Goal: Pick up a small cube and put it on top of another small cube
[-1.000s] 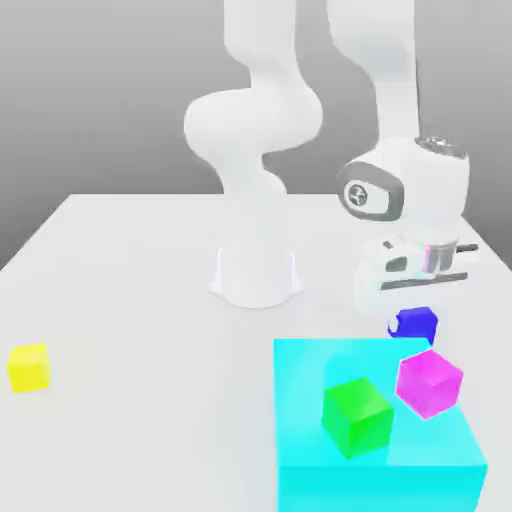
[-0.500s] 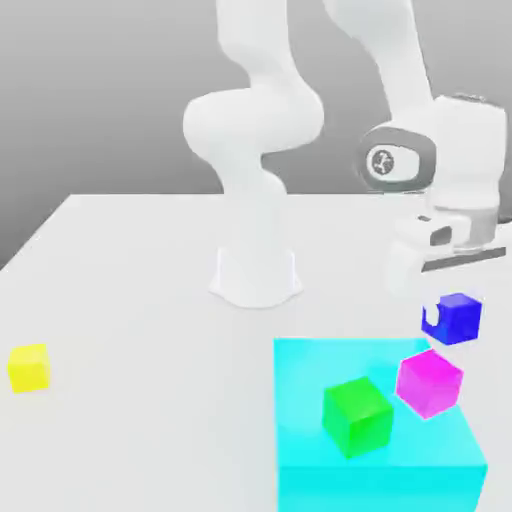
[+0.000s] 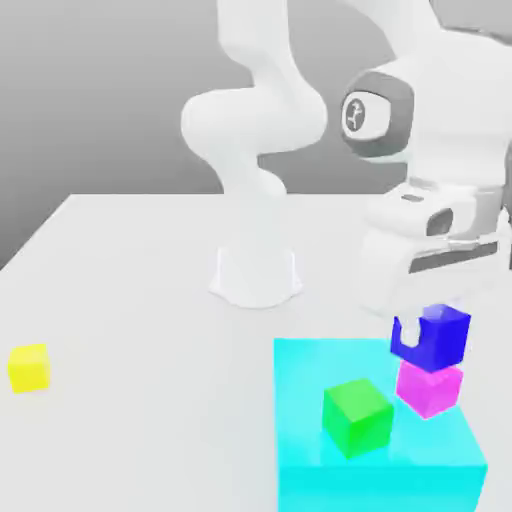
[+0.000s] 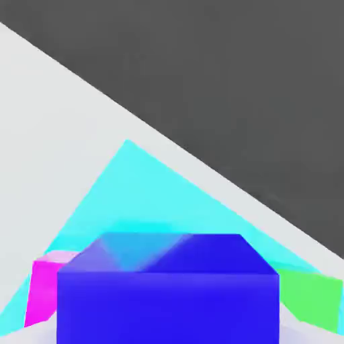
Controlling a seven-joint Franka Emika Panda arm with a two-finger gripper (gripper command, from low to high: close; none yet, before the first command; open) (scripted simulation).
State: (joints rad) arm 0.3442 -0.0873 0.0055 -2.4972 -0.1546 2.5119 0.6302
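Four small cubes are sitting in this scene, and the hand (image 3: 428,322) is gripping one of them, the dark blue cube (image 3: 436,336). Its fingers are squeezing tight on two flat sides of the blue cube and holding it up in the air. The blue cube is hanging right under the hand, just above the magenta cube (image 3: 428,387).

The blue cube is looking small, hard and shiny, so I am guessing it is light and stiff but a bit slippery. Holding it by two opposite flat sides, near the middle, is looking like the safest way. A pinch on the corners could let it twist out.

The green cube (image 3: 357,416) is sitting below the hand and off to one side, on the big cyan block (image 3: 300,420). The yellow cube (image 3: 29,366) is resting far away from the hand on the white surface (image 3: 130,300).
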